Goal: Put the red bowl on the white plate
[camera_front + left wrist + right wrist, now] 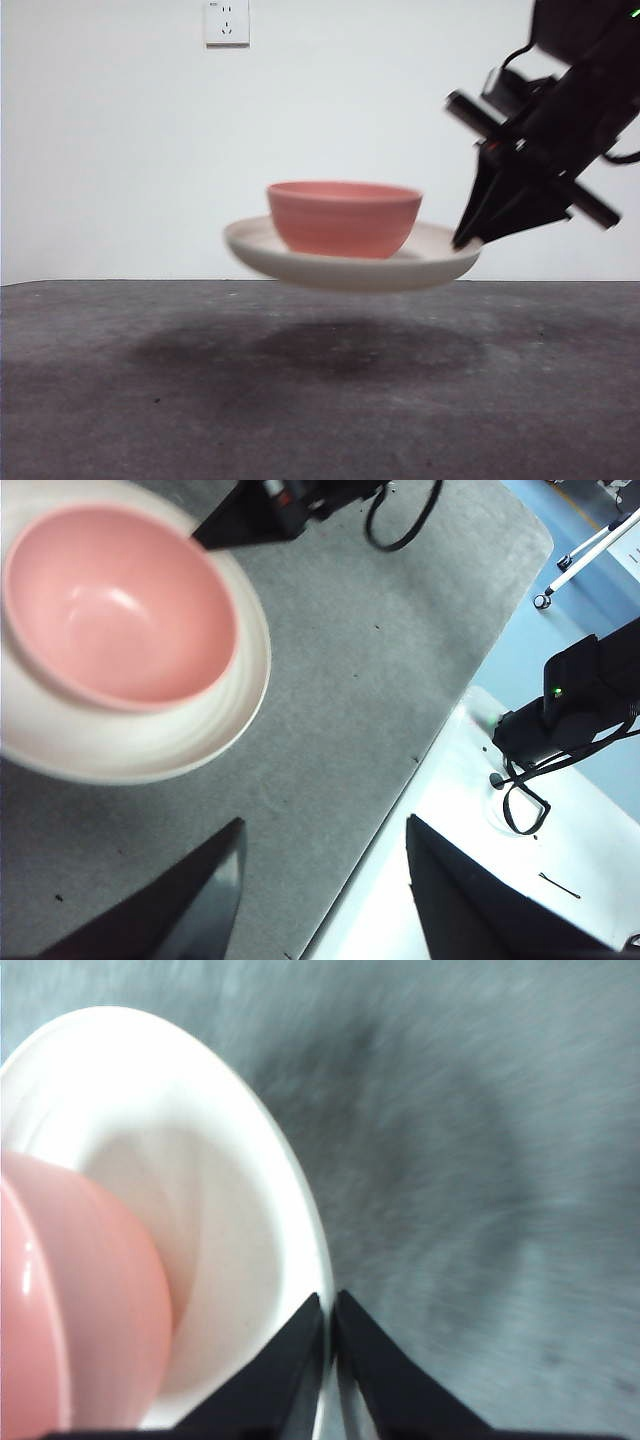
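Observation:
The red bowl (343,217) sits upright inside the white plate (440,262). The plate hangs in the air above the grey table, with its shadow below it. My right gripper (468,238) comes in from the upper right and is shut on the plate's rim (308,1260), as the right wrist view shows (330,1305). The bowl (70,1300) fills the plate's middle there. My left gripper (325,845) is open and empty, apart from the plate (215,735) and bowl (115,605), above the table's edge.
The grey table mat (320,390) lies under the lifted plate. A wall socket (226,22) is on the white wall behind. The left wrist view shows the mat's edge, a white surface with black cables (525,800) and a blue floor beyond.

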Robot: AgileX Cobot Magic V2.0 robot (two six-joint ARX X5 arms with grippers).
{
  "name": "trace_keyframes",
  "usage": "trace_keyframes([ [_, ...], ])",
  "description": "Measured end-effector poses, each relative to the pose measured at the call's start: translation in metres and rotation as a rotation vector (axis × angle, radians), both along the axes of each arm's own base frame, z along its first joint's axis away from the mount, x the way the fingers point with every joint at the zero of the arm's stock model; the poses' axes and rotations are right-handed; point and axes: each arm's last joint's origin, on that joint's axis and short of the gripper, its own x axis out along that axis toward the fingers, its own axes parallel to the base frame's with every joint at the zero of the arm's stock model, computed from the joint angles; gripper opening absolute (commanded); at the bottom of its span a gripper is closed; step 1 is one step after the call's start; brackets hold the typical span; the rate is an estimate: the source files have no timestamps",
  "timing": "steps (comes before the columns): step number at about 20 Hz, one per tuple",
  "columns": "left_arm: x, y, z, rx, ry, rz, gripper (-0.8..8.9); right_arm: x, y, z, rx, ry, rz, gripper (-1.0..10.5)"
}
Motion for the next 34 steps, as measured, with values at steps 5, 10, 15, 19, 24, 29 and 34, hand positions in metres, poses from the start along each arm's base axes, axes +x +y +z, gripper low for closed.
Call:
trace_keyframes([
  [5,0.0,0.0,0.0,0.0,0.0,0.0,2.58,0.012,0.023,-0.028,0.003,0.036,0.004,0.1],
  [10,0.0,0.0,0.0,0.004,0.006,0.0,2.58,0.022,0.03,-0.058,-0.006,0.106,-0.017,0.1],
  [15,0.0,0.0,0.0,0.004,0.006,0.0,2.58,0.024,0.031,-0.063,-0.009,0.118,-0.024,0.1],
  [19,0.0,0.0,-0.001,0.005,0.007,0.0,2.58,0.024,0.031,-0.063,-0.004,0.117,-0.021,1.5],
  [24,-0.001,0.001,-0.001,0.009,0.012,0.0,2.58,0.021,0.03,-0.052,-0.003,0.093,-0.028,2.0],
  [29,-0.001,0.001,-0.002,0.014,0.019,0.0,2.58,-0.001,0.021,0.004,0.012,-0.035,-0.026,2.0],
  [34,-0.001,0.001,-0.002,0.014,0.02,0.0,2.58,-0.056,0.008,0.059,-0.029,-0.14,0.091,2.0],
])
